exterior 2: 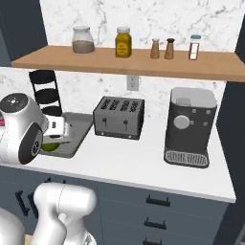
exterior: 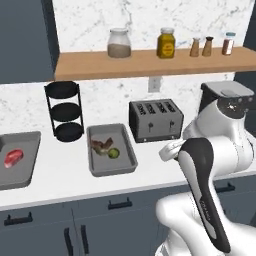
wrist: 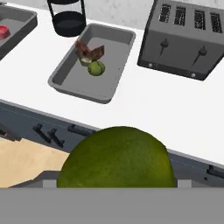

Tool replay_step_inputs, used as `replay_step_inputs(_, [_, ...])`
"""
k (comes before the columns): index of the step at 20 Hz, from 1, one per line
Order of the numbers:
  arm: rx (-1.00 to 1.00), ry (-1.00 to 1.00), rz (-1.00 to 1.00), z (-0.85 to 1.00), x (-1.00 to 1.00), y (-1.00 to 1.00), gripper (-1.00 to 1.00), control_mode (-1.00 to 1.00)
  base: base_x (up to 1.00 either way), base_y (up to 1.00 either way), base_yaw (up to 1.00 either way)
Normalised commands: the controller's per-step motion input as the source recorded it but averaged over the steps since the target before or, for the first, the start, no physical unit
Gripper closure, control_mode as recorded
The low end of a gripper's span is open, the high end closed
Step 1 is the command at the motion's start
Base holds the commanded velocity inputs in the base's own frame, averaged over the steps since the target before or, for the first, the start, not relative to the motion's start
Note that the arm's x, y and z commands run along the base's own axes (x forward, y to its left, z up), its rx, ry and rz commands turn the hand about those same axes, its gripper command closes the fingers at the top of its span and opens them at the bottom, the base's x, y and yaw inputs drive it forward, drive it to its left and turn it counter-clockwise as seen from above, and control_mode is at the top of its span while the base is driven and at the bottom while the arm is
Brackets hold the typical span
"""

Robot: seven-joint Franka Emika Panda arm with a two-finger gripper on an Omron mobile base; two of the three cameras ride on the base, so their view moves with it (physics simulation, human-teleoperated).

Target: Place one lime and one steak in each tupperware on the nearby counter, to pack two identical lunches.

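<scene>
Now the jaws stand wide, clamped round a lime (wrist: 116, 157)

We saw a white marbled wall (exterior 2: 158, 19) across the top of the base views, a wooden shelf (exterior 2: 143, 64) with jars below it, dark blue-grey cabinets (exterior 2: 158, 210) along the bottom, and wood floor (wrist: 26, 157) at lower left of the hand view.

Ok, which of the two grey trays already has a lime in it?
The right tupperware, beside the toaster: it holds a lime and the darker steak. The left tupperware holds only red steak.
</scene>
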Motion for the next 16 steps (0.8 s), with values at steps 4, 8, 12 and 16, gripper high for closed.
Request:
replay_step_inputs(4, [0.0,0.0,0.0,0.0,0.0,0.0,1.0,1.0,0.34,1.0,0.0])
replay_step_inputs(8, [0.0,0.0,0.0,0.0,0.0,0.0,1.0,1.0,0.51,1.0,-0.01])
replay_step_inputs(12, [0.0,0.0,0.0,0.0,0.0,0.0,1.0,1.0,0.47,1.0,-0.02])
replay_step_inputs(16, [0.0,0.0,0.0,0.0,0.0,0.0,1.0,1.0,0.39,1.0,-0.04])
